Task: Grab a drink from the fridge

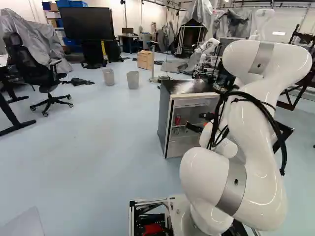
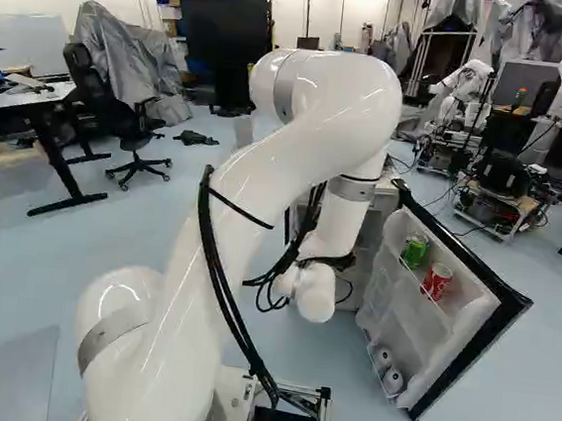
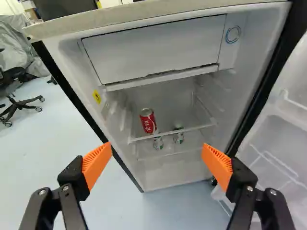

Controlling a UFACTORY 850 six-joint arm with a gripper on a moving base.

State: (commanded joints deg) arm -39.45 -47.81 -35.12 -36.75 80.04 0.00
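One red can (image 3: 147,120) stands on the fridge's (image 3: 144,17) shelf (image 3: 196,128).

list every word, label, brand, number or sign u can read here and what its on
No text reads clearly enough to quote.
Red can inside the fridge: pale lettering, partly turned away, not surely legible
Yellow sticker on the fridge's inner wall: dark mark, too small
Green can in the open door: too blurred
Second red can, also in the door: pale lettering, too blurred
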